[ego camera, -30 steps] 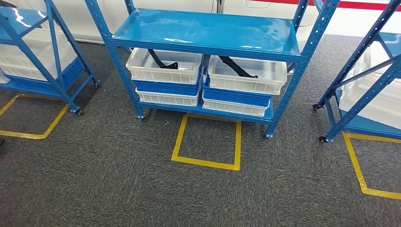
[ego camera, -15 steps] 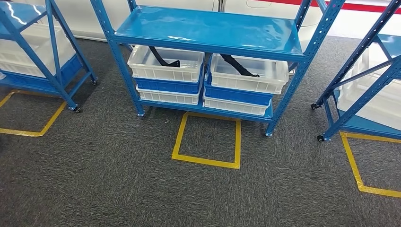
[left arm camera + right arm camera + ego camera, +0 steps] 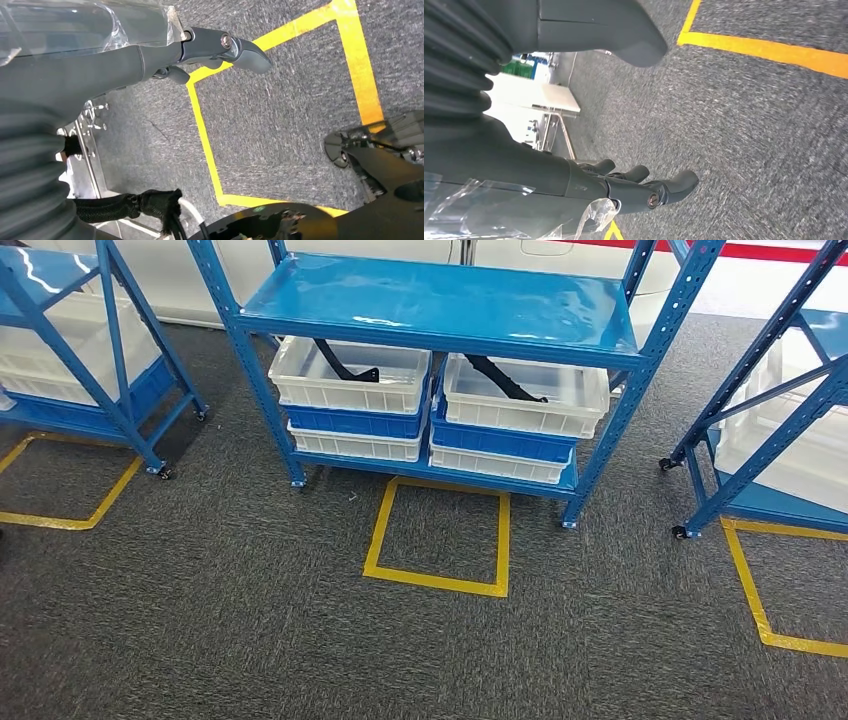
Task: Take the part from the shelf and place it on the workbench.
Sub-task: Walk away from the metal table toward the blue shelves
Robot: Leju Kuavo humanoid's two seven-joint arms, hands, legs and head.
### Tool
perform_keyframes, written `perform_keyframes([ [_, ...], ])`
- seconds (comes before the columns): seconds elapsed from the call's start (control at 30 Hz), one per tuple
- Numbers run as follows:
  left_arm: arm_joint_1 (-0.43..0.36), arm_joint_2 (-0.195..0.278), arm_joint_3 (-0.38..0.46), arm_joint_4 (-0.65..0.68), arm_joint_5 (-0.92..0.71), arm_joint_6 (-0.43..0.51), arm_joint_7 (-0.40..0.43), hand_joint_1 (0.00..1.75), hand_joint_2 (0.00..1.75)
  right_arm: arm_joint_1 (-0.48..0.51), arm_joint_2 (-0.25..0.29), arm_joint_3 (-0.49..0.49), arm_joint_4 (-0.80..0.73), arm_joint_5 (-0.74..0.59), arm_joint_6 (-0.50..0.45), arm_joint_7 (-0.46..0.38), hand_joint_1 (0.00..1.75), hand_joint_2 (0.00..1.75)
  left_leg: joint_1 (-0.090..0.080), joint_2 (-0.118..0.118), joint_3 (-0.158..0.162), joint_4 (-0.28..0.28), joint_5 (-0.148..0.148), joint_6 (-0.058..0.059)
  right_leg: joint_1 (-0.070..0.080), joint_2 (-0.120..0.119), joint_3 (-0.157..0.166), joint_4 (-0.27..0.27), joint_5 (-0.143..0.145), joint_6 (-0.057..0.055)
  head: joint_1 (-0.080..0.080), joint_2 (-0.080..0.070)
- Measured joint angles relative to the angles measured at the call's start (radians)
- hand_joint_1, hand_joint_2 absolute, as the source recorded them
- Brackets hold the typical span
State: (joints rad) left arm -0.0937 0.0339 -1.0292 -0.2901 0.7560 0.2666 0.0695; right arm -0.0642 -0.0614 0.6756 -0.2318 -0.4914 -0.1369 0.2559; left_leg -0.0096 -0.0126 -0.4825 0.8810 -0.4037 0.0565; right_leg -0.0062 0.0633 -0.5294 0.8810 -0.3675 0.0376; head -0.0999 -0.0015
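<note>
— The hands?
— Left hand (image 3: 150, 55) and right hand (image 3: 589, 175) hang over the carpet (image 3: 250, 620), fingers loosely apart, holding nothing.
— Beyond them?
— A yellow tape square (image 3: 438, 538), then the blue shelf (image 3: 440, 302). Its two upper white bins (image 3: 350, 380) (image 3: 525, 400), stacked on others, each hold a black part (image 3: 345, 365) (image 3: 503, 378).

No legible text, label, brand, number or sign is found on any surface in these views. The blue shelf (image 3: 440, 302), the white bins (image 3: 350, 375) and the yellow floor tape (image 3: 437, 582) carry no readable marking.
</note>
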Motion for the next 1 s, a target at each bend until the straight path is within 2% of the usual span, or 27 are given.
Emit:
perform_keyframes([
  [0.03,0.004,0.0,0.018,0.0,-0.02,-0.007,-0.002,0.0,1.75,0.005,0.001,-0.01,-0.002,0.013,0.004,-0.006,0.0,1.75,0.0,0.0,0.0,0.0,0.0,0.0,0.0,0.0,0.0,0.0,0.0,0.0,0.0,0.0],
  [0.17,0.023,-0.002,0.091,-0.001,-0.095,-0.032,-0.007,0.0,0.0,0.023,0.005,-0.052,-0.009,0.063,0.017,-0.032,0.0,1.75,0.0,0.0,0.0,0.0,0.0,0.0,0.0,0.0,0.0,0.0,0.0,0.0,0.0,0.0],
  [0.6,0.102,-0.008,0.37,-0.019,-0.352,-0.123,-0.032,0.0,0.0,0.085,0.02,-0.225,-0.044,0.23,0.064,-0.119,0.0,1.75,0.0,0.0,0.0,0.0,0.0,0.0,0.0,0.0,0.0,0.0,-0.001,-0.001,0.0,0.0],
  [0.73,0.126,-0.008,0.461,-0.027,-0.43,-0.15,-0.04,0.0,0.0,0.104,0.024,-0.283,-0.057,0.281,0.077,-0.145,0.0,0.0,0.0,0.0,0.0,0.0,0.0,0.0,0.0,0.0,0.0,0.0,-0.002,-0.001,0.0,0.0],
  [1.0,0.174,-0.009,0.655,-0.045,-0.586,-0.203,-0.055,0.0,0.0,0.145,0.032,-0.41,-0.085,0.382,0.105,-0.197,0.0,0.0,0.0,0.0,0.0,-0.001,0.0,0.0,0.0,0.0,0.0,0.0,-0.002,-0.002,0.0,0.0],
])
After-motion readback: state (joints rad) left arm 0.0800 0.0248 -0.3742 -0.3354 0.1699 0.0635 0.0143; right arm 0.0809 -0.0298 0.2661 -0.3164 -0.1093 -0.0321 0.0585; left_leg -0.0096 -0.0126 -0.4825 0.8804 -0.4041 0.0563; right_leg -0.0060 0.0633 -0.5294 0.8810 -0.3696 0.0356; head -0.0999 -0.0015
